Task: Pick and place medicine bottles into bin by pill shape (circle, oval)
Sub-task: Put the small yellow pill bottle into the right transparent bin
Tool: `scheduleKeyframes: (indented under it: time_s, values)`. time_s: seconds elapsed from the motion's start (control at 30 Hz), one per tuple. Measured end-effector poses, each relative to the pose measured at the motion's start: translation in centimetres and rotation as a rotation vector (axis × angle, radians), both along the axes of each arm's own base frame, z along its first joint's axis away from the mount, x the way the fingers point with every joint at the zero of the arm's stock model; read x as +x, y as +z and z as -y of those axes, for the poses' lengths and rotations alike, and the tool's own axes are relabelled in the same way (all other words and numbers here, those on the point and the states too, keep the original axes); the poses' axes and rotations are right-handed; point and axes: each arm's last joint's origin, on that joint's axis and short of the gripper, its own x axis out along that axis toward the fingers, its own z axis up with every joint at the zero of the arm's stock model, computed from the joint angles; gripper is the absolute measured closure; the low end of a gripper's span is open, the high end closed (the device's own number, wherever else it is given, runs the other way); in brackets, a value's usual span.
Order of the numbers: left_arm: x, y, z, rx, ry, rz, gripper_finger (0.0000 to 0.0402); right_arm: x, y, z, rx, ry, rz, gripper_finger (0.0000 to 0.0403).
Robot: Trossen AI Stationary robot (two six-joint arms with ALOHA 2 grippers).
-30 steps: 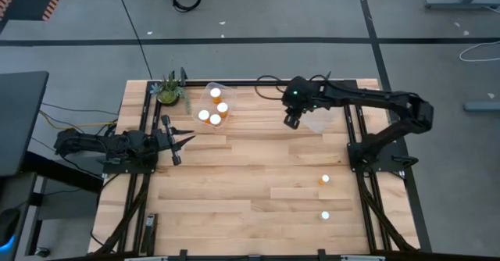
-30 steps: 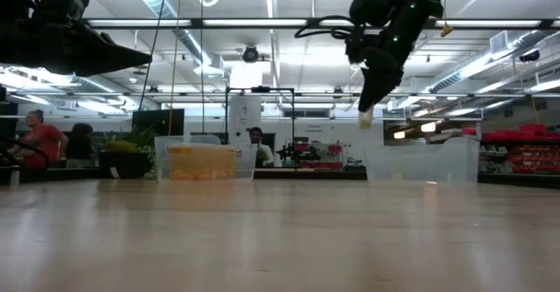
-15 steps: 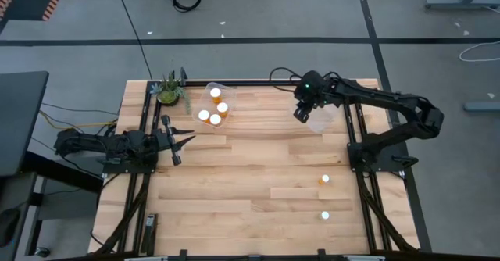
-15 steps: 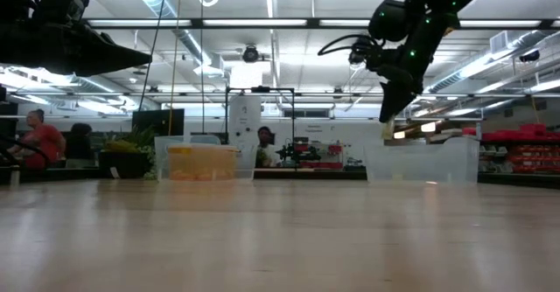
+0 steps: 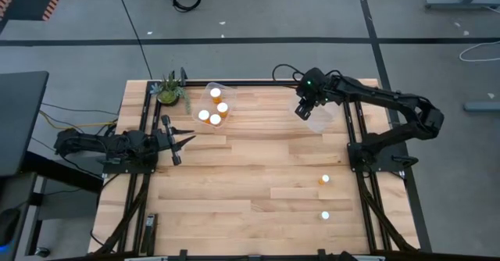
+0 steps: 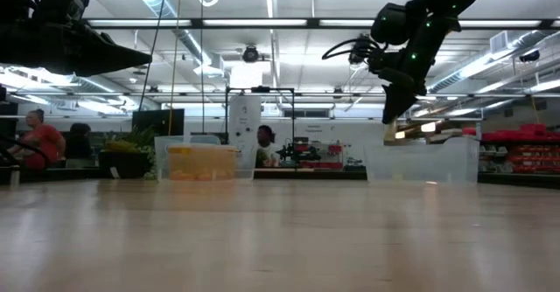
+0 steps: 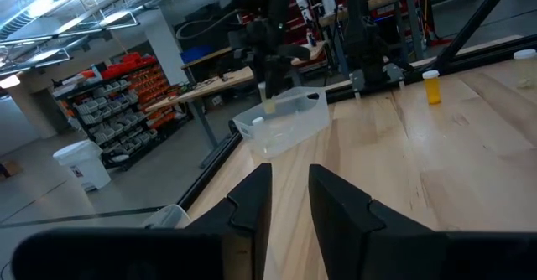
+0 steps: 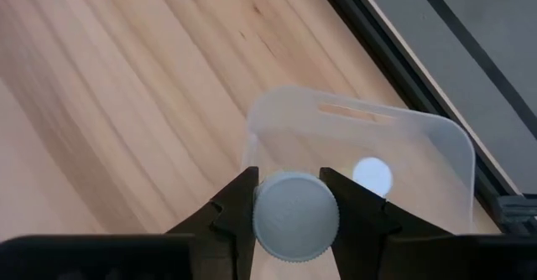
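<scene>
Right gripper (image 8: 295, 198) clamping white-capped bottle (image 8: 295, 215), hovering above clear bin (image 8: 436, 158) at far right; one bottle (image 8: 372, 176) already inside. No writing legible. Left gripper (image 7: 289, 198) idling left, fingers slightly parted.

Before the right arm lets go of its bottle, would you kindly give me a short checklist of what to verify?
1. Right end effector shut on the white-capped medicine bottle: ok.
2. Bottle held above the clear plastic bin: ok.
3. Room in that bin, one white cap inside: ok.
4. Pill shape matches this bin: cannot tell.
5. Left end effector waits open at the table's left side, well away: ok.
</scene>
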Motion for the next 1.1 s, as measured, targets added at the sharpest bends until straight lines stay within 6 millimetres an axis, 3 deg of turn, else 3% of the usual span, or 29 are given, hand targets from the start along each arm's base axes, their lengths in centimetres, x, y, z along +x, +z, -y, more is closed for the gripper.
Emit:
scheduleKeyframes:
  time_s: [0.6,0.9,1.1]
  values:
    - [0.0,0.0,0.0,0.000,0.000,0.000,0.0312,-0.2,0.0,0.4,-0.003,-0.022,0.011,0.0273]
    - [0.0,0.0,0.0,0.000,0.000,0.000,0.0316,-0.6,-3.4,0.1,-0.015,-0.022,0.028,0.0273]
    - [0.0,0.0,0.0,0.000,0.000,0.000,0.0317,-0.8,-3.7,0.4,-0.031,-0.033,0.046,0.0273]
